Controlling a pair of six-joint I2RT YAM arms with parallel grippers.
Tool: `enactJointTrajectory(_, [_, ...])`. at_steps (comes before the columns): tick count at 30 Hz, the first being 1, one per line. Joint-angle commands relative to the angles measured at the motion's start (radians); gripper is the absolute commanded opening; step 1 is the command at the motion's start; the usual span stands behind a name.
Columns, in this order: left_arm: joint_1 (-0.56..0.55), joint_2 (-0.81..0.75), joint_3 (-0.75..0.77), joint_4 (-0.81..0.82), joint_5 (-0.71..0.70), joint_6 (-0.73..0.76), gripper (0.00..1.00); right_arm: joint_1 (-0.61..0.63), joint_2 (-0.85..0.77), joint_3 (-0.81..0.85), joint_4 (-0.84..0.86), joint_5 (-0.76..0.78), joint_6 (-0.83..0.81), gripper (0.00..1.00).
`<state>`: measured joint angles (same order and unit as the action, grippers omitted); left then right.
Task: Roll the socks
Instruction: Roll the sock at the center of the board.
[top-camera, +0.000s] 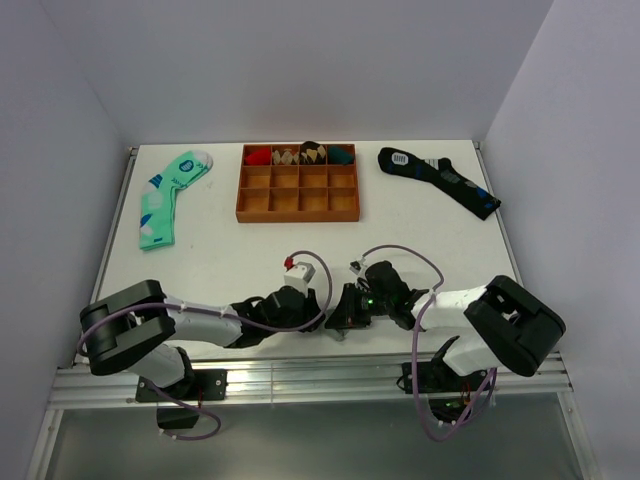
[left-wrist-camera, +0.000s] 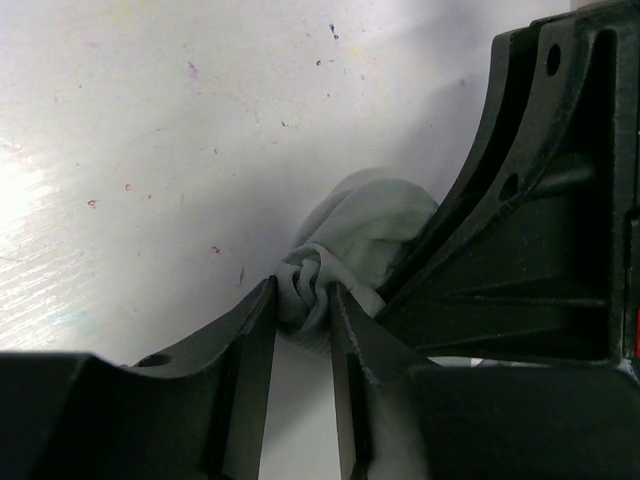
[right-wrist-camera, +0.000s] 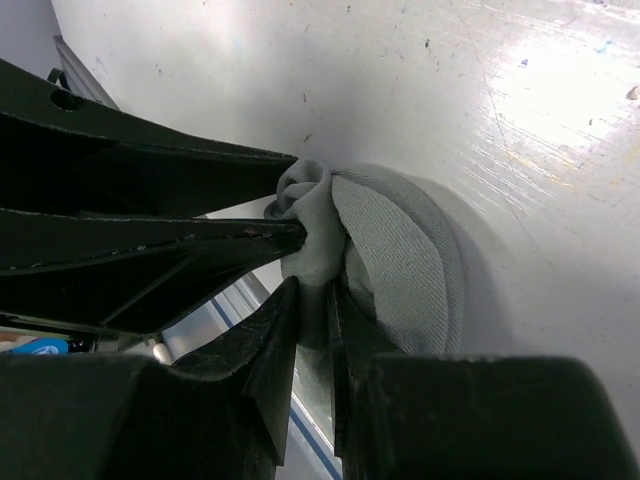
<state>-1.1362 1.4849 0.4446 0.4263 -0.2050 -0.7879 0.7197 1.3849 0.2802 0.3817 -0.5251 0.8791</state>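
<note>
**Grey socks (left-wrist-camera: 372, 228) pinched from two sides near the front of the bench**

Top view: The two arms lie low and bend inward, so that the left claw (top-camera: 318, 305) and the right claw (top-camera: 345, 312) meet tip to tip near the front edge of the bench (top-camera: 240, 255), about midway across. From this height the bundle between them is mostly hidden. At the back stands a wooden tray (top-camera: 298, 215) of small compartments, with rolled pairs in its back row. A green patterned sock (top-camera: 172, 195) lies flat to the tray's left. A long dark sock (top-camera: 440, 178) lies to its right. Both are well apart from the claws.

Left wrist view: The left claw (left-wrist-camera: 303, 292) is nearly closed, and its two fingers (left-wrist-camera: 250, 345) squeeze a twisted fold of the socks. The rest of the bundle bulges beyond them as a rounded grey lump resting on the bench. The right claw's black body presses against the bundle on its right.

Right wrist view: The right claw (right-wrist-camera: 312, 292) is drawn narrow and nips the edge of the socks (right-wrist-camera: 400, 250). The bundle looks like a thick grey roll lying on the bench. The left claw's fingers (right-wrist-camera: 200, 165) reach in from the left and grip a bunched fold at the roll's end, just above the right claw's tips.
</note>
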Motion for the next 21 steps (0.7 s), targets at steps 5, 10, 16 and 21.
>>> enactJointTrajectory(5, [-0.026,0.077,0.100,-0.173,-0.040,-0.001,0.24,-0.003,0.051,-0.024,-0.142,0.131,-0.077,0.22])
enactJointTrajectory(10, [-0.045,0.121,0.169,-0.302,-0.086,-0.010,0.03,-0.002,0.045,-0.016,-0.181,0.174,-0.086,0.23])
enactJointTrajectory(16, [-0.079,0.175,0.275,-0.504,-0.184,-0.048,0.00,0.010,0.020,0.007,-0.247,0.264,-0.069,0.27])
enactJointTrajectory(21, [-0.105,0.224,0.357,-0.696,-0.284,-0.109,0.00,0.037,-0.082,0.017,-0.299,0.342,-0.057,0.36])
